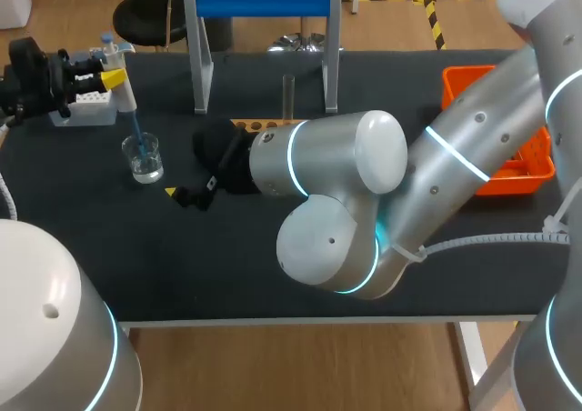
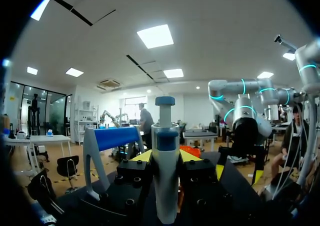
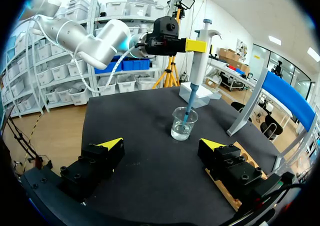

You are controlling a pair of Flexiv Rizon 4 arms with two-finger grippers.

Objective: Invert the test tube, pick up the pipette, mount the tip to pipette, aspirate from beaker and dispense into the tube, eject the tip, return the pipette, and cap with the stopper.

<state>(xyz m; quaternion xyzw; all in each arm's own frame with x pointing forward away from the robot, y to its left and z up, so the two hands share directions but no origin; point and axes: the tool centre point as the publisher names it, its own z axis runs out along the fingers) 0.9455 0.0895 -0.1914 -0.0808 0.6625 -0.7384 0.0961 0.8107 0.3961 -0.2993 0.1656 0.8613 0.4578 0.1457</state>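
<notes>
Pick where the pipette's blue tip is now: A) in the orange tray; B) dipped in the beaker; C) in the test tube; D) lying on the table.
B: the left claw holds the pipette upright, and its blue tip reaches down into the clear beaker.

Tip (image 1: 136,127) in beaker (image 1: 145,166) (left on table (image 1: 182,265))

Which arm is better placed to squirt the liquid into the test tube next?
Probably the left: the left gripper holds the pipette, tip dipped in the beaker. The right gripper is open and empty.
</notes>
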